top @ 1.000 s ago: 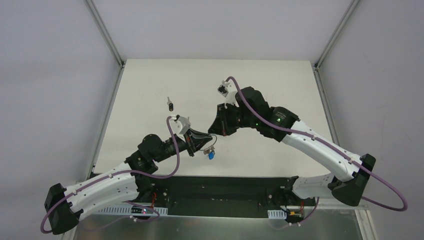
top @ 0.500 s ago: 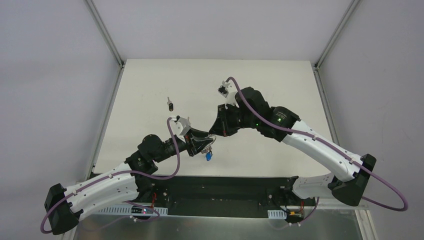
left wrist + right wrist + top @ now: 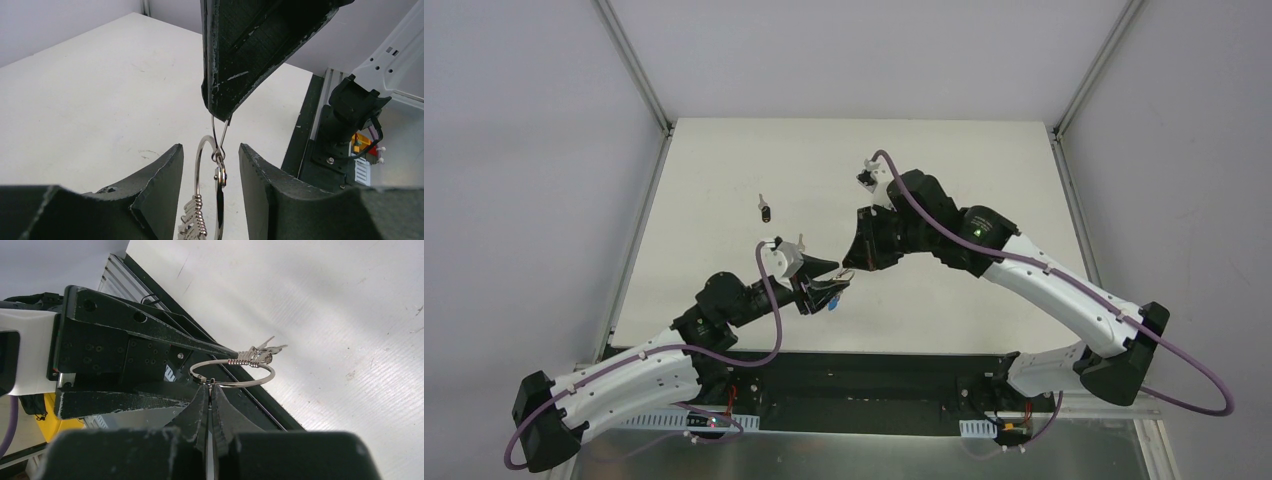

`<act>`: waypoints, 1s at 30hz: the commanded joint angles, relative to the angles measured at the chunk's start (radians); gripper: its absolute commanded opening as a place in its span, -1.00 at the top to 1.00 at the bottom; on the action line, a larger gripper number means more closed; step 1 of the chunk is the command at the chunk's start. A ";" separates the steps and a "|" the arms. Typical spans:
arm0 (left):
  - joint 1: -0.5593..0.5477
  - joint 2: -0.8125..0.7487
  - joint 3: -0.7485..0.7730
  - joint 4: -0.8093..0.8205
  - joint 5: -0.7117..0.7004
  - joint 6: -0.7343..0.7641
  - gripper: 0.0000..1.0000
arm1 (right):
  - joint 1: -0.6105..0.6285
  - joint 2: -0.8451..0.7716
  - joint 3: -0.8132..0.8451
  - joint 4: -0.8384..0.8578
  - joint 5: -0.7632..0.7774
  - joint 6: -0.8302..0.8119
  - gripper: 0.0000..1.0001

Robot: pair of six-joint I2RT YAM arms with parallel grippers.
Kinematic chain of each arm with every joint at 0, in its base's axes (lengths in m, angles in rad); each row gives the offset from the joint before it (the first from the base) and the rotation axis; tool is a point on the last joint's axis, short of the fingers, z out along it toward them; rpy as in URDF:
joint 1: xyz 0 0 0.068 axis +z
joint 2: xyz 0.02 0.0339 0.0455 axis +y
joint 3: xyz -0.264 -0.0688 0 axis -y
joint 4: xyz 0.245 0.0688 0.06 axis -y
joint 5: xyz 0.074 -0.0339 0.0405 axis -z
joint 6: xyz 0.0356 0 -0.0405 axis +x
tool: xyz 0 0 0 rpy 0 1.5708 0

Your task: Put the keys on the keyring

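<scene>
The keyring [image 3: 196, 175] hangs upright in the air, a thin silver ring with several small silver keys [image 3: 187, 225] bunched on its lower part. My right gripper [image 3: 210, 386] is shut on a thin wire loop at the ring's top [image 3: 240, 385]. The bunched keys [image 3: 260, 355] stick out on the ring's far side. My left gripper [image 3: 210, 147] stands open around the ring, with a gap on each side. In the top view both grippers meet over the table's near middle, and a blue key [image 3: 833, 304] dangles just below the left gripper [image 3: 834, 285].
A small dark item with a silver tip [image 3: 766, 210] lies on the white table [image 3: 724, 160], left of centre and apart from both arms. The table's dark near edge and the arm bases are in front of the grippers, nearer the bottom of the top view.
My left gripper has gone from shut to open, and the left arm has drawn back slightly to the left. The right gripper has stayed shut on the ring, which has shifted a little.
</scene>
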State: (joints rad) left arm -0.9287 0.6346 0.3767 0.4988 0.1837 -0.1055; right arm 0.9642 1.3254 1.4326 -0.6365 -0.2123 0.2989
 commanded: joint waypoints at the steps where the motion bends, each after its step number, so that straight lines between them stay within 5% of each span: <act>1: 0.000 -0.004 -0.012 0.080 0.036 0.033 0.10 | 0.011 0.010 0.063 -0.012 0.008 0.020 1.00; 30: 0.000 -0.005 -0.024 0.107 0.032 0.039 0.16 | 0.034 0.028 0.090 -0.033 0.014 0.014 1.00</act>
State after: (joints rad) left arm -0.9287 0.6346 0.3599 0.5430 0.2005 -0.0845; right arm 0.9913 1.3552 1.4670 -0.6781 -0.2047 0.3054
